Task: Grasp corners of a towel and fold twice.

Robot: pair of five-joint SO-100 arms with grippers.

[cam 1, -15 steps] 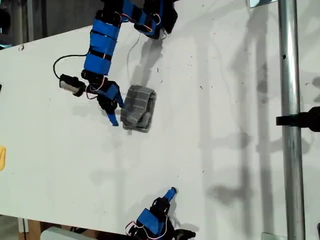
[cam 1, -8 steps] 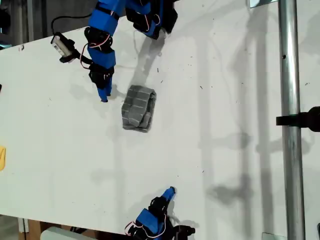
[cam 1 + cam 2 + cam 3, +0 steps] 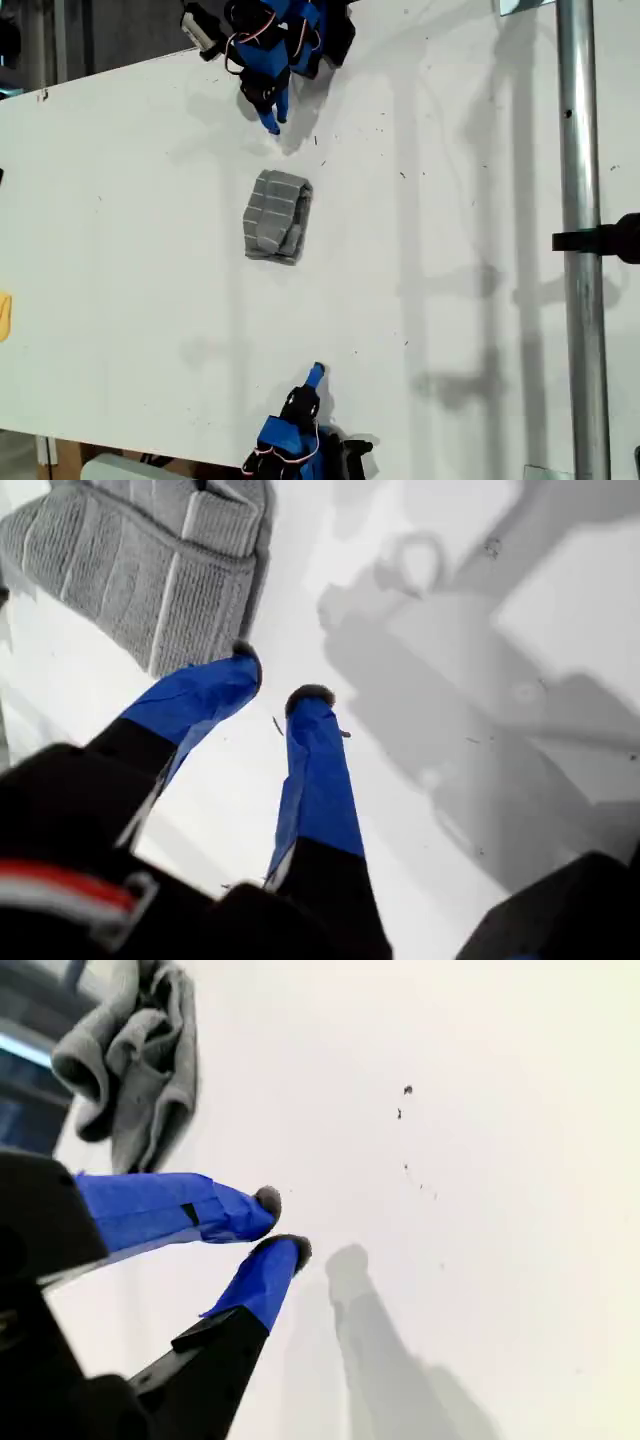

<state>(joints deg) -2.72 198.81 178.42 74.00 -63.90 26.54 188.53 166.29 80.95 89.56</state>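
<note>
**A:** How far along?

**B:** Looks finished, or nearly so. Towel [image 3: 277, 215] lying as a small thick gray bundle near the middle of the white counter [image 3: 450, 200], layers stacked, white stripes showing on top. No flat single layer left, so both folds judged done. Corners tucked into the bundle; cannot pick them out singly. One end a little lumpy, so perhaps a tidy-up remaining, nothing more.

**A:** And the hands?

**B:** Both empty. My first hand [image 3: 272, 120] at the top of the exterior view, well apart from the towel, blue fingers parted by a narrow gap, nothing between them. My second hand [image 3: 314, 373] at the bottom of the exterior view, also well apart from the towel, tips nearly touching, nothing held.

**A:** Changes from a second ago?

**B:** Back then, first hand right beside the towel on the exterior view's left, touching or almost touching its edge. Since drawn away toward the counter's far edge, arm folded up. Second hand shifted slightly toward the exterior view's left. Towel unmoved, same shape.
</note>
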